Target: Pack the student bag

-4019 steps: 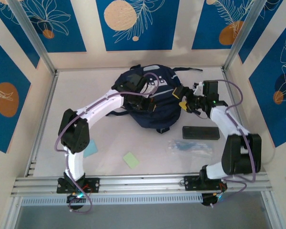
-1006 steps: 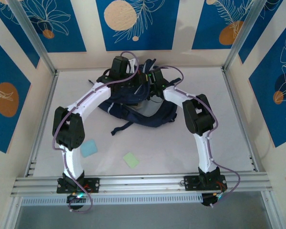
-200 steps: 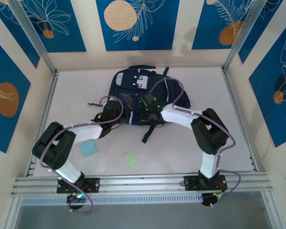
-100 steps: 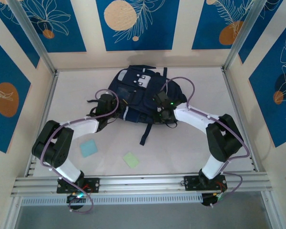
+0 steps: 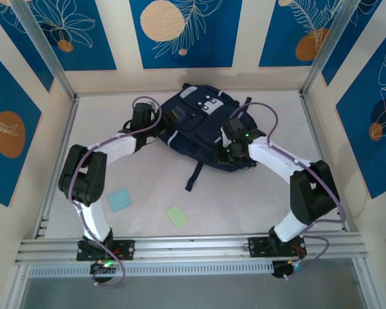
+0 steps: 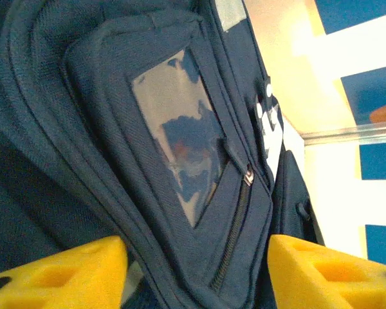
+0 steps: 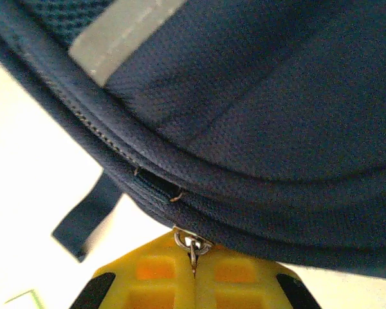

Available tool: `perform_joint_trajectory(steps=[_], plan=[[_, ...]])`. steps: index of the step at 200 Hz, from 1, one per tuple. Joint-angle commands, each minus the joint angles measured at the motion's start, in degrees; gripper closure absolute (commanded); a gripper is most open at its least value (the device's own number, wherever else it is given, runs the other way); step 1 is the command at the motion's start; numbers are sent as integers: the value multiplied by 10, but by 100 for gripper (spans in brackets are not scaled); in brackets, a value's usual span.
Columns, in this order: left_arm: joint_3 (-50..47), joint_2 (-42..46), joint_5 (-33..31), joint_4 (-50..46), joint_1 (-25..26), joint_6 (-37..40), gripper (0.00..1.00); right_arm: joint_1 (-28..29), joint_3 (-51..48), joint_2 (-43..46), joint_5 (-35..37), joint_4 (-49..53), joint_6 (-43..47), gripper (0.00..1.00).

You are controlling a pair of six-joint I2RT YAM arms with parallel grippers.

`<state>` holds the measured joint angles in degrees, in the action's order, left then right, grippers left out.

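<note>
R gripper clamped tight on the metal zip pull at the near-right edge of the student bag. L gripper released, fingers spread, at the bag's left side, facing its clear window pocket. Bag lies far-centre on table. Blue card & green card sit near-left, well apart from it.

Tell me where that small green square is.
In the overhead view the green square lies on the table near its front edge, just right of the blue square, apart from the bag.
</note>
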<state>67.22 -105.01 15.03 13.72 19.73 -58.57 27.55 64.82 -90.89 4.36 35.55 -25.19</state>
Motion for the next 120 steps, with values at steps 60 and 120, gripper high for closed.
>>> perform_joint_trajectory(steps=[60, 120], plan=[[-105, 86, -8, 48, 69, -52, 25, 49, 102, -45, -148, -41, -41, 100], [-46, -6, -23, 51, 72, -33, 83, 75, 68, -24, -152, -14, -25, 100]])
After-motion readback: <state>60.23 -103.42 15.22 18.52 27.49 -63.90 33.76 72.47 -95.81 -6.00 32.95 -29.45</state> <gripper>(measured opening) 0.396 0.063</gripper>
